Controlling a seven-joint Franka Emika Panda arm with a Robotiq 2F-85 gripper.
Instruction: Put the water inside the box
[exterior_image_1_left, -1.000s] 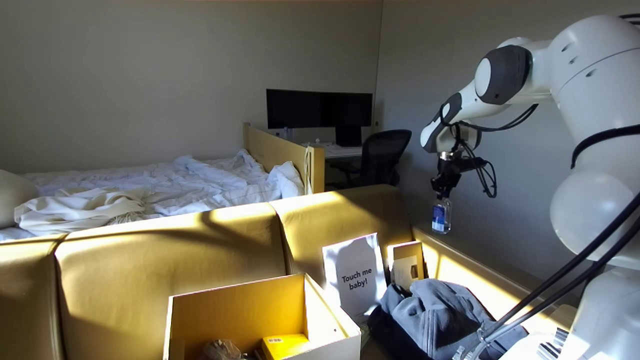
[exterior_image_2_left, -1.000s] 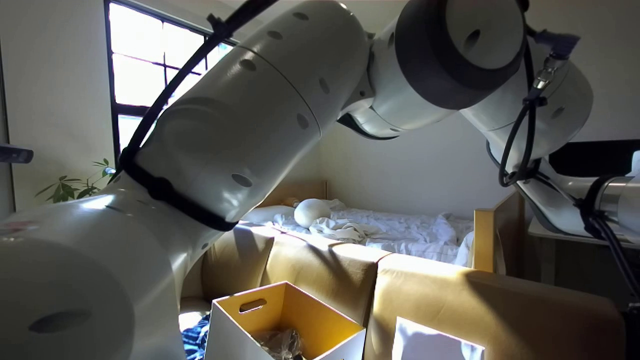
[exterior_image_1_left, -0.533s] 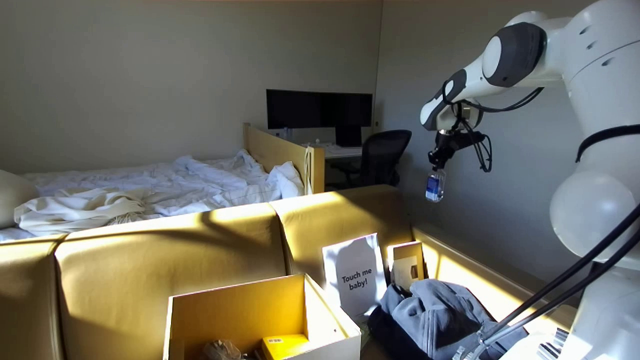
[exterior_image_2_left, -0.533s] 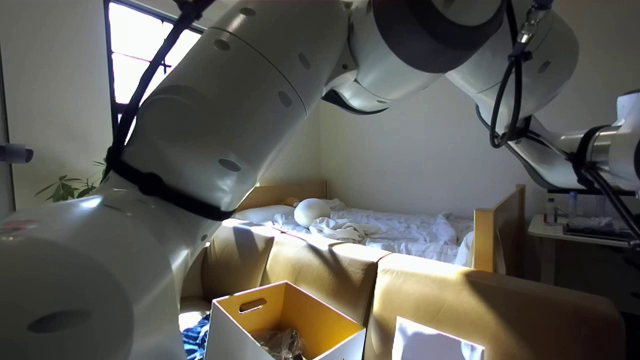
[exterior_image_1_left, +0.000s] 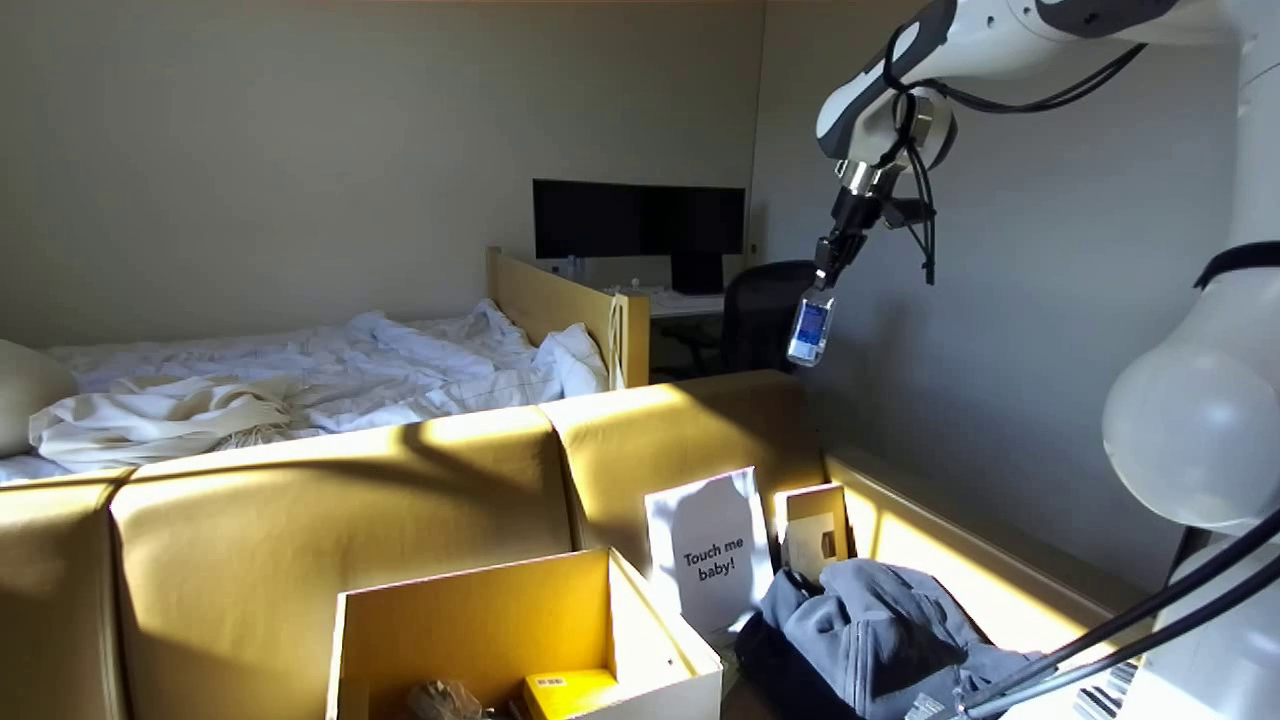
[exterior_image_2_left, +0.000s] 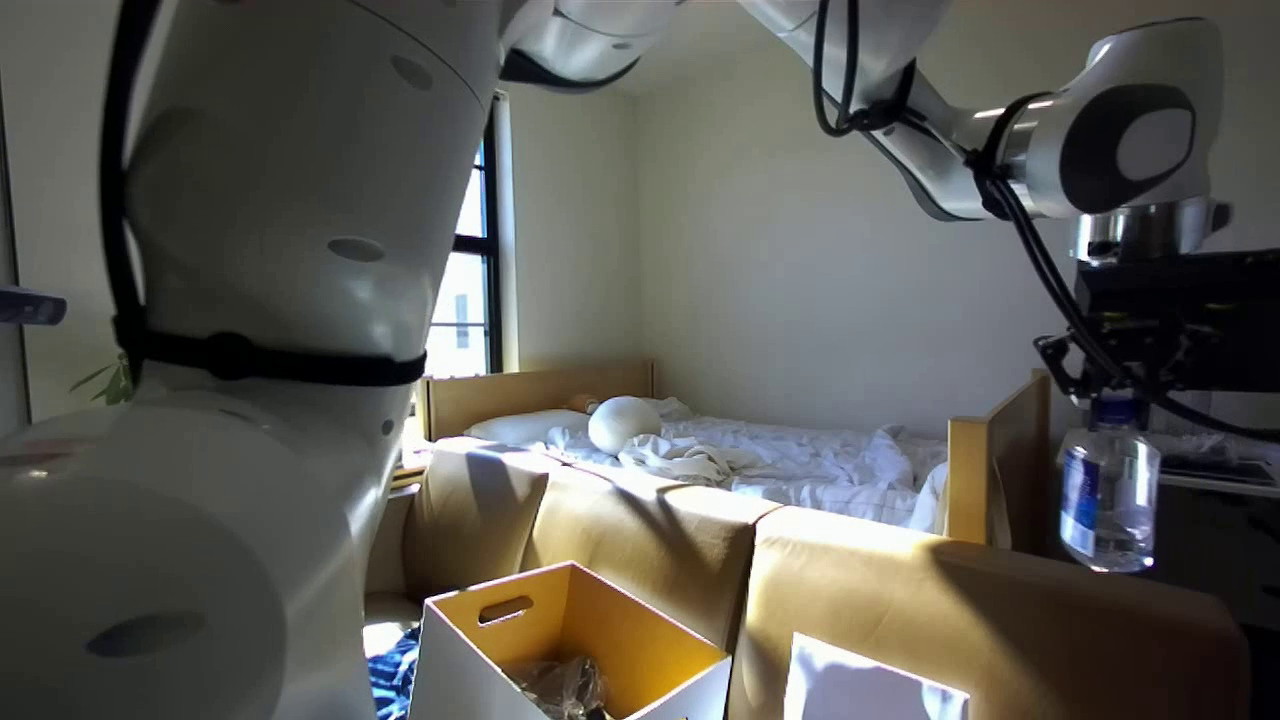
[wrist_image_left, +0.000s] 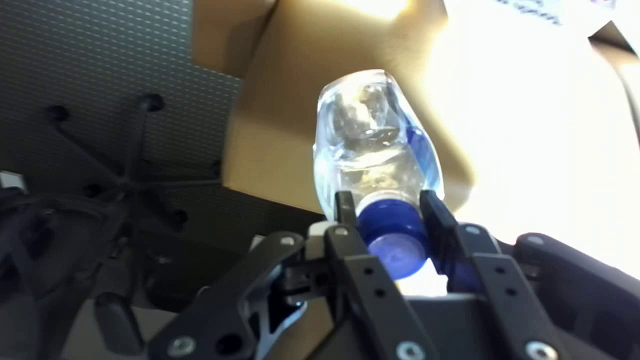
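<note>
Two black fingers (wrist_image_left: 442, 225) of the black jointed gripper (wrist_image_left: 387, 198) pinch the clear plastic, blue-labelled water bottle (exterior_image_2_left: 1108, 500) at its blue cap (wrist_image_left: 397, 250), in mid-air well apart from the white-sided, tan-lined cardboard box (exterior_image_1_left: 470, 630), so carry it gently over the rim and lower before letting go.

Sunlit tan sofa (exterior_image_1_left: 350, 505) w/ bed (exterior_image_1_left: 560, 305) bhd, chair (exterior_image_1_left: 758, 312) nr wall (exterior_image_1_left: 380, 150).

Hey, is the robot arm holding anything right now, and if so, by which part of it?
Yes, the water bottle, held by its blue cap in the tool.
</note>
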